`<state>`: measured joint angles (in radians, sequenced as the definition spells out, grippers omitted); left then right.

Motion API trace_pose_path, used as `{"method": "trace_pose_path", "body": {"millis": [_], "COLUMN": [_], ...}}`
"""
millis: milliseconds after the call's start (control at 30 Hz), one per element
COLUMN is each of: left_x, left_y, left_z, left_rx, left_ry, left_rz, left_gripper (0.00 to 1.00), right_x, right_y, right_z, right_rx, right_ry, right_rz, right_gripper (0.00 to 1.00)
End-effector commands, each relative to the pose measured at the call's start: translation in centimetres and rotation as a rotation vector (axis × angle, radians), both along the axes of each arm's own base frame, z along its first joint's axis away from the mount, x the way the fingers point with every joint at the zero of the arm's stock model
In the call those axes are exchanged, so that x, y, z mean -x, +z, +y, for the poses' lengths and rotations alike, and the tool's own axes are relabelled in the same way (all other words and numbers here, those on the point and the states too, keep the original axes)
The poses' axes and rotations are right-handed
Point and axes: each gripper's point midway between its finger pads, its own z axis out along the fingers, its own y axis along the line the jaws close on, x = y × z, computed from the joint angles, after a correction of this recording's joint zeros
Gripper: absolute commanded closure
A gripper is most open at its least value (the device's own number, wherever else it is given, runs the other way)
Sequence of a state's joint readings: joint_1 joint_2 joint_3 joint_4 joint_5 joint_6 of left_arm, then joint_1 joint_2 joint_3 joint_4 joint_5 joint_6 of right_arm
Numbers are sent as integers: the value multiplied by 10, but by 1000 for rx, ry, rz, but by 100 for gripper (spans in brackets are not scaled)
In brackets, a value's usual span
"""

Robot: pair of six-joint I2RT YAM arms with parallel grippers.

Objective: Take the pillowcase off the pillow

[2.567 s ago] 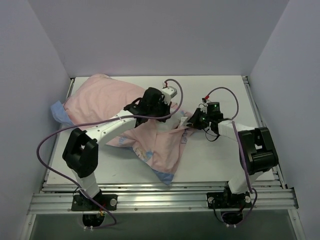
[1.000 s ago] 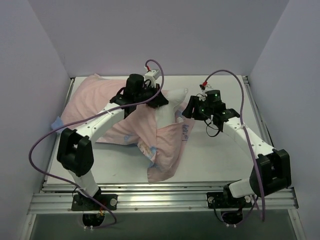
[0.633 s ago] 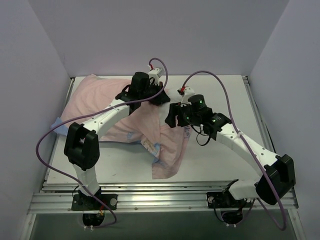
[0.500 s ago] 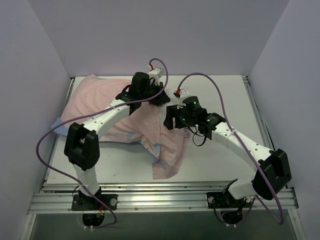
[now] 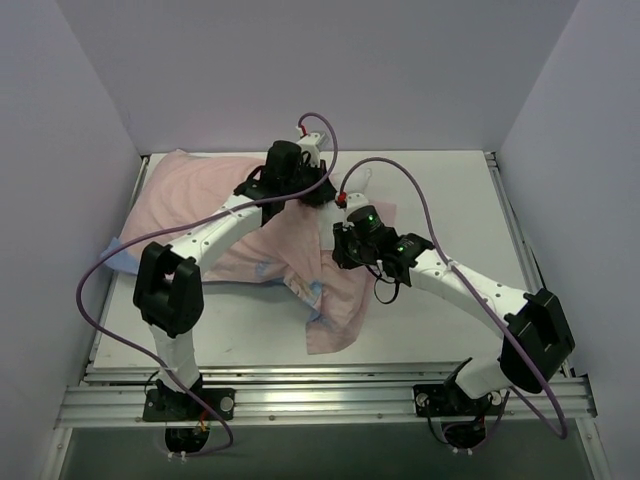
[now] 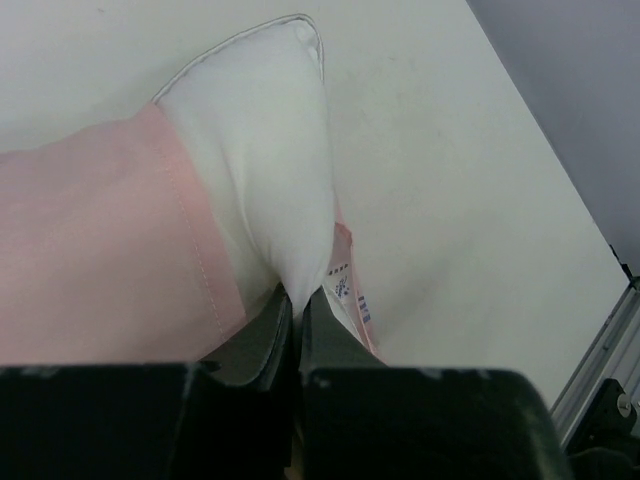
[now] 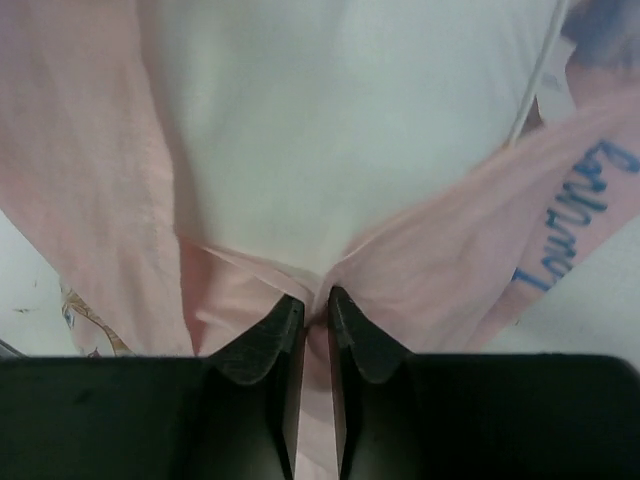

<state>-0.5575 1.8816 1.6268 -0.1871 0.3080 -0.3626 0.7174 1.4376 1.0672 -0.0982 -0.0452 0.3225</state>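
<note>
1. Your left gripper [image 6: 297, 302] has its jaws closed to a thin line. It pinches the bare white corner of the pillow [image 6: 265, 150].
2. That corner sticks out of the pink cloth toward the far right. A tag [image 6: 350, 290] with blue print lies just beside the fingers.
3. Your right gripper [image 7: 315, 305] has its jaws nearly together, with a thin fold of the pillowcase [image 7: 420, 280] caught between them. Bare white pillow shows just beyond the fingertips. Blue lettering runs along the cloth to the right.
4. In the top view the two grippers sit close together near the middle of the table [image 5: 450, 210]. The left one is farther and the right one is nearer.
5. The pillow lies across the far-left part of the table. Most of it is inside the pillowcase, which shows its pink side. Only the right corner is uncovered.
6. Edges: the left end of the bundle reaches the table's left edge by the wall, and a blue corner of the pillowcase shows there. A loose flap of pillowcase trails toward you and stops short of the near edge.
7. Open room: bare table shows on the right half, and along the near side to the left of the flap.
8. Count: one pillow, one pillowcase, one tag and two grippers, each gripper holding cloth.
</note>
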Motion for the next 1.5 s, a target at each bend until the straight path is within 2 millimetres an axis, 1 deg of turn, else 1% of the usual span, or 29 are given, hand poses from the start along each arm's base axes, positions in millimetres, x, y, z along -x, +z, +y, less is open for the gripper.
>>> {"method": "trace_pose_path", "body": {"millis": [0,33,67,133,233,267,367,400,467,500,567,600,700,767,833,867,900,967,1000,1067,1100,1167,1200,1267,1300,1333,1367,1400,1467], "left_x": [-30,-37,-41,-48,-61,-66,-78,-83,-87,-91,-82,-82,-73,-71,-67,-65,-63,-58,-55,-49,-44,-40,-35,-33,-32,-30,-30,-30,-28], "left_y": [42,39,42,41,48,47,58,62,70,75,89,89,104,113,117,114,110,104,94,92,89,81,81,76,76,75,74,74,73], "left_z": [6,11,14,18,31,39,52,60,65,72,61,61,50,47,43,41,40,39,37,35,29,27,21,20,17,14,15,14,13], "left_rx": [34,32,32,38,60,62,118,145,223,247,331,331,419,460,462,447,437,419,407,396,385,343,328,282,273,264,253,246,237], "left_ry": [87,112,132,162,220,243,308,322,337,348,266,266,202,184,162,155,152,154,154,152,142,148,136,150,148,146,156,157,159], "left_rz": [-116,-108,-108,-91,-73,-58,-21,-6,43,52,112,113,148,149,143,147,154,156,172,165,164,157,149,128,121,117,111,107,108], "left_gripper": [98,98,98,98,98,98,98,98,98,98,98,98,98,98,98,98,98,98,98,98,98,98,98,98,98,98,98,98,98], "right_x": [11,17,21,33,46,54,68,68,73,79,73,73,76,73,69,61,55,45,28,21,6,-3,-13,-19,-24,-31,-29,-31,-29], "right_y": [-16,-27,-29,-45,-54,-60,-76,-79,-81,-87,-89,-88,-96,-95,-84,-71,-55,-35,-9,4,24,38,53,60,52,59,54,43,31], "right_z": [-24,-32,-36,-47,-57,-61,-75,-80,-84,-86,-99,-99,-89,-78,-74,-75,-75,-79,-82,-90,-91,-88,-82,-72,-66,-68,-59,-55,-49], "right_rx": [62,86,84,101,89,80,57,43,2,-16,-95,-99,-163,-211,-237,-242,-259,-248,-246,-200,-196,-198,-217,-210,-187,-160,-137,-107,-94], "right_ry": [-87,-102,-113,-145,-191,-197,-244,-265,-277,-275,-308,-308,-255,-220,-207,-213,-212,-218,-255,-293,-332,-340,-344,-336,-336,-370,-353,-353,-358], "right_rz": [35,55,59,106,151,172,240,258,286,310,320,316,348,340,302,256,205,139,64,50,6,-12,-27,-31,-8,-27,-19,5,33], "right_gripper": [92,97,100,100,100,100,100,100,100,100,100,100,100,100,100,100,94,83,73,67,62,56,51,48,46,46,46,46,46]}}
